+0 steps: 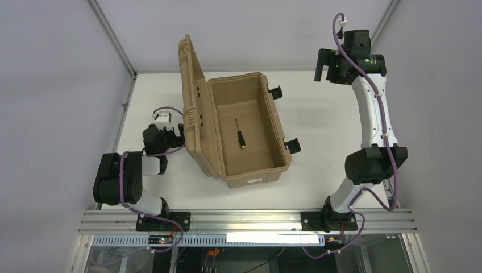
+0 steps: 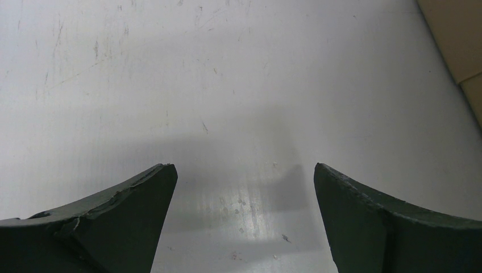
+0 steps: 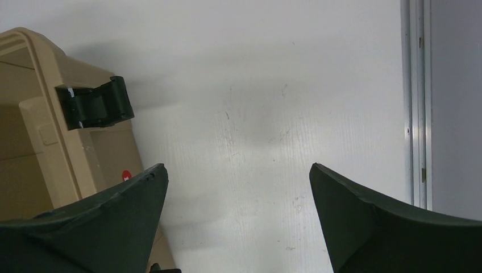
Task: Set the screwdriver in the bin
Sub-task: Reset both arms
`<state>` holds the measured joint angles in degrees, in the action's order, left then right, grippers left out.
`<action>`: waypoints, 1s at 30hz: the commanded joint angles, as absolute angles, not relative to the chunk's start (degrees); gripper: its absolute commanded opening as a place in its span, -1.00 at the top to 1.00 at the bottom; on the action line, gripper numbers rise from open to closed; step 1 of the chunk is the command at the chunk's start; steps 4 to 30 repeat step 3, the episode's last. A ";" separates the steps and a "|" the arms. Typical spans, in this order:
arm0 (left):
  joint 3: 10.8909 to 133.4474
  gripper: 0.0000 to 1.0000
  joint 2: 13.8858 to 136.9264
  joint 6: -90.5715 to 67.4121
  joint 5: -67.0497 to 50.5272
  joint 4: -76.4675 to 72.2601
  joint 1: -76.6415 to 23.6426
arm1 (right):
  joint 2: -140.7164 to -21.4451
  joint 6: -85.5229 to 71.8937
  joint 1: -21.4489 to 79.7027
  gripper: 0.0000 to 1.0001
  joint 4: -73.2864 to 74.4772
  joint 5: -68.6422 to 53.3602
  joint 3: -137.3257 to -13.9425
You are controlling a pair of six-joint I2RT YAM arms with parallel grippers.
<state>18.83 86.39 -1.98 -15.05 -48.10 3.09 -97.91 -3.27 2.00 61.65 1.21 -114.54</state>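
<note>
A: What could go wrong from here?
B: The lid (image 1: 193, 102) could be knocked shut if the left arm (image 1: 122, 179), just beside it, is swung right.
A: And the screwdriver (image 1: 240, 133)?
B: It is laid flat inside the bin (image 1: 239, 181), well apart from both. The left jaws and the right jaws are spread wide, nothing held.

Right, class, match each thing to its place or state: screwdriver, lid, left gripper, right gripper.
1 screwdriver
2 lid
3 left gripper
4 right gripper

A open, at the far right of the table
B swung up, open
C lying in the bin
D open, low beside the lid

Pairs: 1-C, 2-B, 3-D, 4-A
</note>
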 commanded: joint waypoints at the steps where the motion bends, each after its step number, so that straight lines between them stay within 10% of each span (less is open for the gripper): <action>1: 19.43 -0.98 86.51 -1.67 -15.45 -51.50 3.52 | -95.48 -2.17 1.69 -0.98 60.22 0.44 -116.40; 30: 19.42 -0.98 86.49 -1.67 -15.38 -51.50 3.52 | -95.25 -2.11 1.67 -0.98 60.01 0.44 -116.18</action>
